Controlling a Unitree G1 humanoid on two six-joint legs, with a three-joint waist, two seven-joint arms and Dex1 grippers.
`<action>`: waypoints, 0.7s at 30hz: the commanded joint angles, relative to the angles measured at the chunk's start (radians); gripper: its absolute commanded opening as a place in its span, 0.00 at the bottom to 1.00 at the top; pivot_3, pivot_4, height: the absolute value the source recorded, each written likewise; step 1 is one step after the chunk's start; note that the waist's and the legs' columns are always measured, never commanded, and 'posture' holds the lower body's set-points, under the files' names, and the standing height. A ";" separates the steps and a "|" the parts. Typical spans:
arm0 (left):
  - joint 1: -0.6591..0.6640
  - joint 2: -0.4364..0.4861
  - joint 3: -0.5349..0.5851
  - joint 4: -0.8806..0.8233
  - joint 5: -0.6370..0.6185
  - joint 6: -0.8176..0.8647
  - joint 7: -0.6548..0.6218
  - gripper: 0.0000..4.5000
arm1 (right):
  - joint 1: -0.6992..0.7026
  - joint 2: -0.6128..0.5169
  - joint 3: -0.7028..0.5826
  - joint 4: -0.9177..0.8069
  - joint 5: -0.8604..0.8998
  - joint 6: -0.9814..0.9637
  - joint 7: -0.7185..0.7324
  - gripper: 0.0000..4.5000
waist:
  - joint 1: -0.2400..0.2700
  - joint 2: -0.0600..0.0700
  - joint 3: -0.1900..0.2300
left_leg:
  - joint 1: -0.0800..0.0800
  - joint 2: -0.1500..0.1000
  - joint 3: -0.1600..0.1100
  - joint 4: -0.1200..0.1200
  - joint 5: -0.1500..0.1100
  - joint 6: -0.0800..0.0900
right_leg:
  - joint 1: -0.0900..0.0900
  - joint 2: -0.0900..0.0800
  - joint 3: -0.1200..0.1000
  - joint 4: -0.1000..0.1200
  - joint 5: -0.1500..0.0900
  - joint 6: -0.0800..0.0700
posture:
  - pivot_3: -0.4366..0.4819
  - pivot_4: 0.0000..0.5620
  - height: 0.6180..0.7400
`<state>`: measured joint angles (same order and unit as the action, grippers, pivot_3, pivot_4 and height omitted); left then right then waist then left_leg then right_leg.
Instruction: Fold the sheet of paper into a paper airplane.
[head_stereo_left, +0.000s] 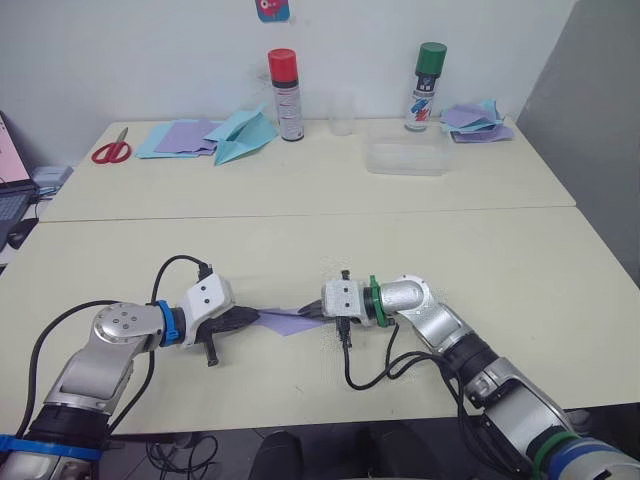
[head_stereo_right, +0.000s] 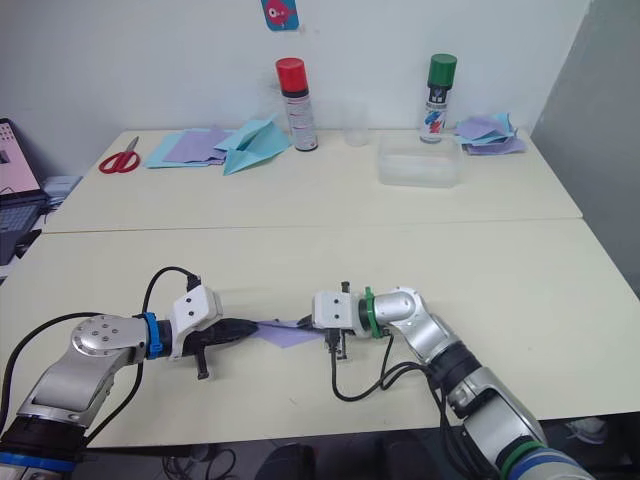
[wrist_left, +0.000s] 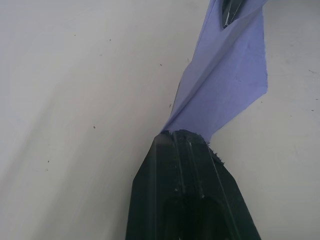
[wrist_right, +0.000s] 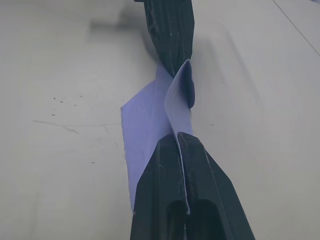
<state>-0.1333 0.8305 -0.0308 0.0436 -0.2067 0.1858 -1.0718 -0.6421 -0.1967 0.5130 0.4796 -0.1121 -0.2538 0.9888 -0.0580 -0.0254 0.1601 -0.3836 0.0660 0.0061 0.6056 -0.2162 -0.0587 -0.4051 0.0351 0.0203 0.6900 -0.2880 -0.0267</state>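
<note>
Paper (head_stereo_left: 285, 321) was held just above the table (head_stereo_left: 560, 290) near its front edge | long axis ran left-right between the grippers | left gripper (head_stereo_left: 247, 317) pinched its left end, right gripper (head_stereo_left: 311, 311) its right end | both equally near.

We observe the sheet of paper (head_stereo_right: 286, 333) low over the near table (head_stereo_right: 560, 290), held between both grippers. The left gripper (head_stereo_right: 250, 327) pinches its nine o'clock end; the right gripper (head_stereo_right: 304, 323) grips its three o'clock end. Towards twelve o'clock stand a red-capped can (head_stereo_right: 299, 105) and a green-capped can (head_stereo_right: 436, 98); scissors (head_stereo_right: 120, 159) lie at ten o'clock.
</note>
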 joint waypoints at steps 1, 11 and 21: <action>0.027 0.031 0.012 0.019 0.008 0.065 -0.002 0.00 | -0.015 0.003 0.015 0.016 -0.044 -0.035 -0.016 0.01 | 0.000 0.000 0.000 | 0.000 0.000 0.000 0.000 0.000 0.000 | 0.000 0.000 0.000 0.000 0.000 0.000 | 0.48 0.27 1.00; -0.005 0.177 0.204 -0.052 -0.218 0.350 -0.101 0.00 | -0.009 0.002 0.021 0.023 -0.073 -0.079 -0.007 0.01 | 0.004 -0.009 0.009 | -0.001 0.001 -0.002 0.000 0.000 0.000 | -0.001 0.002 -0.002 0.000 0.000 -0.001 | 0.48 0.27 1.00; -0.078 -0.001 0.095 -0.231 -0.209 0.400 0.064 0.00 | -0.010 0.006 0.022 0.028 -0.085 -0.076 -0.013 0.01 | 0.001 -0.011 0.010 | -0.002 0.001 -0.001 0.000 0.000 0.000 | -0.001 0.001 -0.001 0.000 0.000 -0.001 | 0.48 0.27 1.00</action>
<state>-0.2067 0.8335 0.0811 -0.1475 -0.4331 0.5889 -1.0302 -0.6494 -0.1961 0.5199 0.5049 -0.1756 -0.3386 0.9768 -0.0568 -0.0366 0.1704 -0.3854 0.0669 0.0048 0.6060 -0.2162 -0.0588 -0.4057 0.0360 0.0194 0.6903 -0.2883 -0.0275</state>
